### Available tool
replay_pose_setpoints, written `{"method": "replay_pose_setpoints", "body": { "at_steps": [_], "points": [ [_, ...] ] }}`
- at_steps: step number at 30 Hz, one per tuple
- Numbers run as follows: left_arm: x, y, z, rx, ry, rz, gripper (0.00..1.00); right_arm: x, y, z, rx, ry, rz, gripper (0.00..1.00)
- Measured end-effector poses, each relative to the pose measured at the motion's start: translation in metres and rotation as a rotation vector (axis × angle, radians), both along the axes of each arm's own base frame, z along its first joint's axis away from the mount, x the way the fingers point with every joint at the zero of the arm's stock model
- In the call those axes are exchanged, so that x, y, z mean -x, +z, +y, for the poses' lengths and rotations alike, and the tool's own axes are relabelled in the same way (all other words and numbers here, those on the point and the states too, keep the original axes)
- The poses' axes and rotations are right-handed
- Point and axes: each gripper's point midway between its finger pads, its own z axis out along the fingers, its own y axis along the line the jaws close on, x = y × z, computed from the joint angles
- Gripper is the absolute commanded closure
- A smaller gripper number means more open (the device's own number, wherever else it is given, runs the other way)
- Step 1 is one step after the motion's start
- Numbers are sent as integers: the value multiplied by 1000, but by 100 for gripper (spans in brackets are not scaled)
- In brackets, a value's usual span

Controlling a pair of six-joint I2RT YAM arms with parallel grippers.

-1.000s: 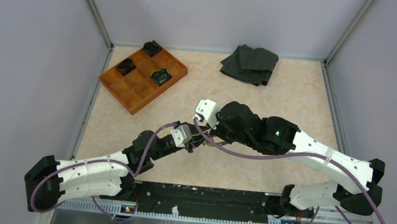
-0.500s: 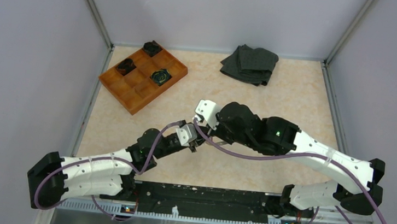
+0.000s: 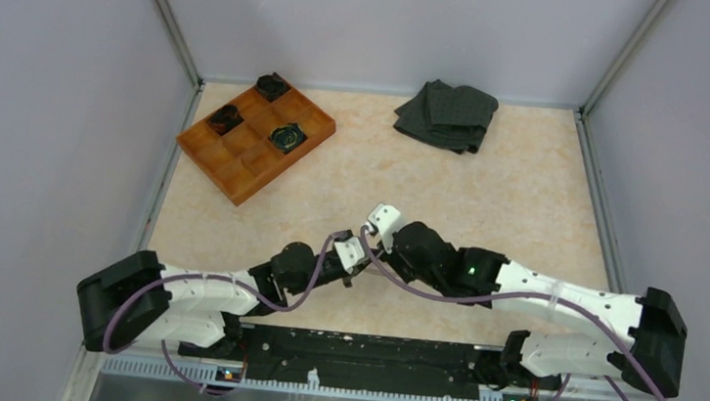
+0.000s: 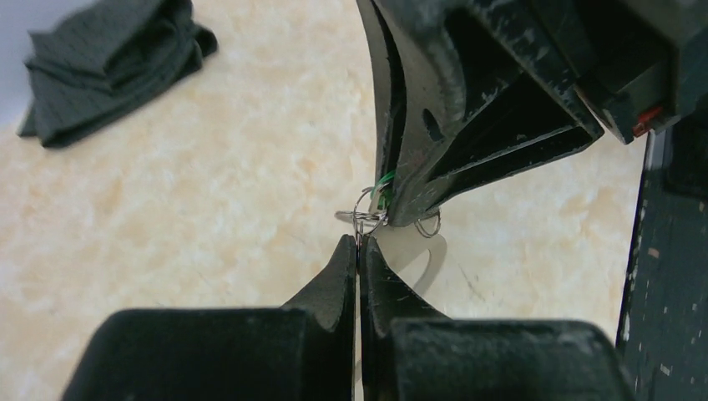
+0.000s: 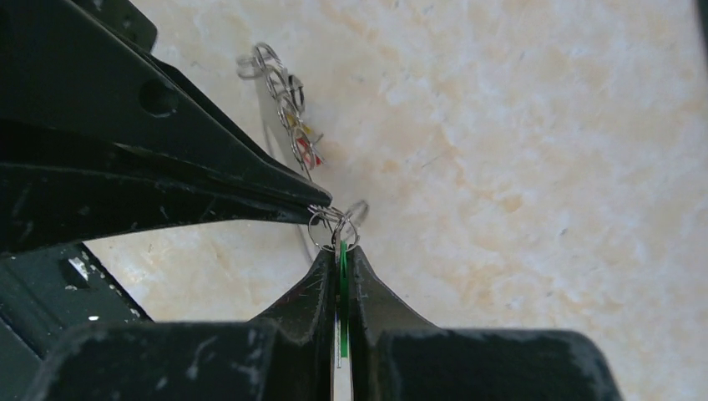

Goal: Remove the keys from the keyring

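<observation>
My two grippers meet tip to tip low over the table, near its front edge. My left gripper (image 4: 360,241) is shut on a thin wire keyring (image 4: 357,219). My right gripper (image 5: 342,249) is shut on a flat grey key with a green mark (image 5: 342,280) that hangs on the small rings (image 5: 321,227) at its tip. A chain of further rings and keys with a red and yellow mark (image 5: 302,144) trails away beyond the left fingers (image 5: 250,188). In the top view the left gripper (image 3: 352,271) and right gripper (image 3: 366,246) hide the keys.
An orange compartment tray (image 3: 236,174) with black round objects (image 3: 288,136) stands at the back left. A dark folded cloth (image 3: 448,114) lies at the back centre. The black base rail (image 3: 366,354) runs along the near edge, close to the grippers. Grey walls enclose the table.
Both arms have stretched out lower and drawn toward the near edge. The meeting point of the grippers shifted slightly nearer. The left gripper closed; the right gripper stayed shut.
</observation>
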Motion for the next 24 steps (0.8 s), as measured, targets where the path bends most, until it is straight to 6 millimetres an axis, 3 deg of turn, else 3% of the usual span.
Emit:
{"method": "replay_pose_setpoints", "body": {
  "at_steps": [3,7,15,24],
  "points": [
    [3,-37,2,-63,-6,44,100,3,-42,-4,-19,-45,47,100],
    [4,-56,3,-85,-2,59,100,2,-65,0,-67,-88,71,100],
    [5,-69,10,-79,-2,35,100,-3,-80,8,-115,-119,122,100],
    [7,-68,15,-81,-5,-6,100,-5,-85,10,-119,-122,173,100]
  ]
}}
